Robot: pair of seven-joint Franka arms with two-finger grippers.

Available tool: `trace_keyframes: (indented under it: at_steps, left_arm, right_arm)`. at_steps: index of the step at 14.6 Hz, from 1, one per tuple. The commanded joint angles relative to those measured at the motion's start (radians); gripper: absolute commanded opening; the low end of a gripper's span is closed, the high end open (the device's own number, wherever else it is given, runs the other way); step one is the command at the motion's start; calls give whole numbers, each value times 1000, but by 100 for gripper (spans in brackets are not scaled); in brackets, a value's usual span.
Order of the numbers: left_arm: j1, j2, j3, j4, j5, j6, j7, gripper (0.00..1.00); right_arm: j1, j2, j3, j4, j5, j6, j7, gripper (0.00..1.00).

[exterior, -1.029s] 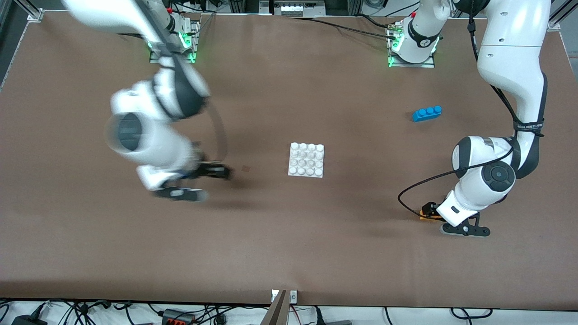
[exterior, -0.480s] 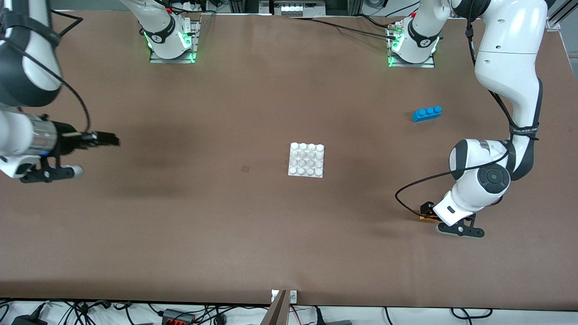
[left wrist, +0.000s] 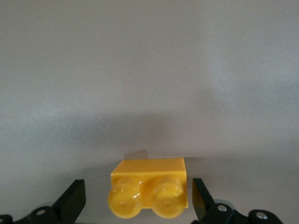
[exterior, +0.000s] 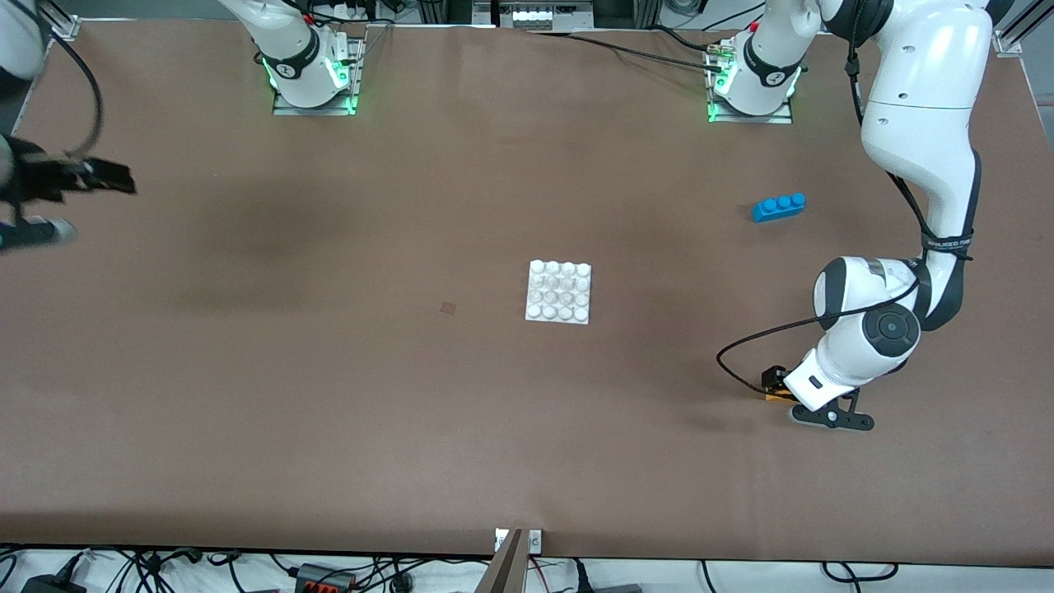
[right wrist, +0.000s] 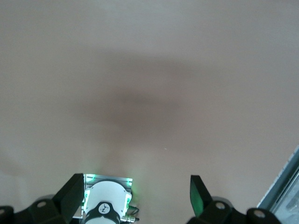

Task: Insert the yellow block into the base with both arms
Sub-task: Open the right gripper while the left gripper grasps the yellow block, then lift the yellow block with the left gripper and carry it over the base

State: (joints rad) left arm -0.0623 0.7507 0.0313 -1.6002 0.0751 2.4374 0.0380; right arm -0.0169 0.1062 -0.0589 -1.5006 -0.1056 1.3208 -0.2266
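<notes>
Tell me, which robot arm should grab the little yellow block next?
The left arm, most likely. Its left gripper is already down at the yellow block, fingers open on either side but not touching. The right gripper is up over the table's edge at the right arm's end, away from the block and the base.

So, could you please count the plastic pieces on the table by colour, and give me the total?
Yellow: 1, the yellow block, between the open fingers of the left tool.
Blue: 1, the blue brick, toward the left arm's end of the table.
White: 1, the base, at the middle of the table.
Total: 3.
</notes>
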Motion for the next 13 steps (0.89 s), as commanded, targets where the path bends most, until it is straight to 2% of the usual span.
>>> trace_keyframes:
  at_steps: [1, 4, 8, 11, 13]
  left_arm:
    - [9, -4, -8, -10, -31, 6, 8, 100]
    - [9, -5, -14, -21, -44, 6, 8, 100]
    - [10, -4, -24, -23, -60, 6, 10, 100]
    - [9, -4, -24, -23, -60, 6, 14, 86]
    - [10, -4, -24, -21, -58, 6, 17, 77]
  right_arm:
    - [-3, -63, -65, -98, 111, 70, -37, 100]
    - [-23, -135, 8, -202, 132, 237, -140, 100]
    - [-86, -148, 79, -184, 107, 238, -135, 100]
    - [-87, -186, 80, -204, 104, 218, -117, 100]
    - [-69, -178, 76, -204, 103, 235, -88, 100]
